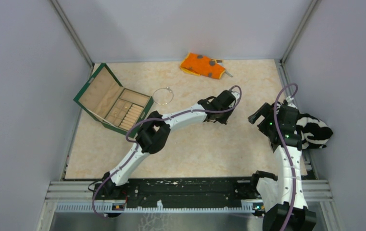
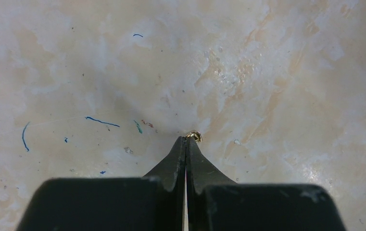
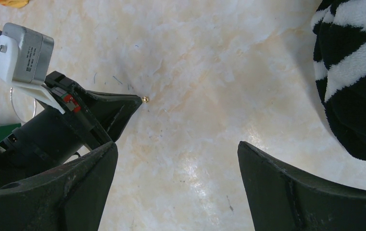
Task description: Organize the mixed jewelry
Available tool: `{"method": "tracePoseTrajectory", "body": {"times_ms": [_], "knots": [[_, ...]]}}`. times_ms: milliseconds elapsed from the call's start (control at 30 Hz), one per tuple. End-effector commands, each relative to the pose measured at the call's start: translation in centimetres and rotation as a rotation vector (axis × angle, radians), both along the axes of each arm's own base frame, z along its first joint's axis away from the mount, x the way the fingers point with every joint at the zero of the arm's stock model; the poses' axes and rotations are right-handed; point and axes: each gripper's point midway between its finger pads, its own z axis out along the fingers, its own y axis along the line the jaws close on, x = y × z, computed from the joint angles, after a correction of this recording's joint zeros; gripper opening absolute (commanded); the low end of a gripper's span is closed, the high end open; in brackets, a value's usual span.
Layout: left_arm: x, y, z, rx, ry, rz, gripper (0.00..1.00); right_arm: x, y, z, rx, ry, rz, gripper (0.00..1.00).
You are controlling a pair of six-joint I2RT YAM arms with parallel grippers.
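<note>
A tiny gold bead-like piece of jewelry lies on the marbled table right at my left gripper's fingertips, just right of their seam. The jaws are pressed together with only that piece poking out. The right wrist view shows the same bead touching the left gripper's pointed tip. A thin silvery wire bangle lies on the table beside the box, apart from both arms. My right gripper hovers open over bare table, nothing between its fingers.
An open green jewelry box with wooden compartments stands at the left. An orange grey-spotted cloth lies at the back. A black-and-white striped cloth is bunched at the right edge beside the right arm.
</note>
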Motion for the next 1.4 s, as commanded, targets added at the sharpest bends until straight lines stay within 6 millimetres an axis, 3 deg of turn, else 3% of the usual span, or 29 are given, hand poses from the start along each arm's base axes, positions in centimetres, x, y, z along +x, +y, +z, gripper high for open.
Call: {"method": "tracePoseTrajectory", "body": {"times_ms": [0,233,300,400,467,600,767,867,933,1000,1133,1367], "knots": [[0.6,-0.9,1.3,-0.042,-0.016,0.005,0.0,0.4,-0.2,0.7,-0.017,-0.03,0.008,0.94],[0.8,0.8,6.1,-0.059,-0.089,0.032,0.0,0.4,-0.2,0.8,-0.017,-0.036,0.008,0.94],[1.0,2.4,7.8,-0.043,-0.116,0.061,0.0,0.4,-0.2,0.9,-0.017,-0.036,0.008,0.94],[1.9,6.3,10.8,-0.051,-0.114,0.126,0.0,0.4,-0.1,1.1,-0.018,-0.043,0.012,0.94],[2.8,10.2,11.9,-0.064,-0.077,0.183,0.0,0.5,0.0,1.4,-0.016,-0.054,0.017,0.94],[4.6,20.3,13.0,-0.056,-0.033,0.341,0.0,0.6,0.1,1.9,-0.013,-0.07,0.026,0.94],[6.3,35.1,12.3,0.094,-0.015,0.656,0.0,1.0,0.2,2.6,-0.015,-0.086,0.035,0.94],[6.7,42.2,11.8,0.113,0.004,0.823,0.0,1.2,0.4,2.7,-0.005,-0.092,0.045,0.94],[6.9,45.5,11.6,0.105,0.017,0.907,0.0,1.3,0.5,2.7,0.0,-0.093,0.049,0.94],[7.4,48.0,11.2,0.112,0.004,0.971,0.0,1.3,0.5,2.5,0.003,-0.089,0.051,0.94],[8.2,50.6,9.4,0.131,0.047,1.045,0.0,1.4,0.6,2.4,0.009,-0.09,0.052,0.94],[9.1,50.5,7.0,0.116,0.085,1.053,0.0,1.3,0.6,2.8,0.006,-0.093,0.048,0.94]]}}
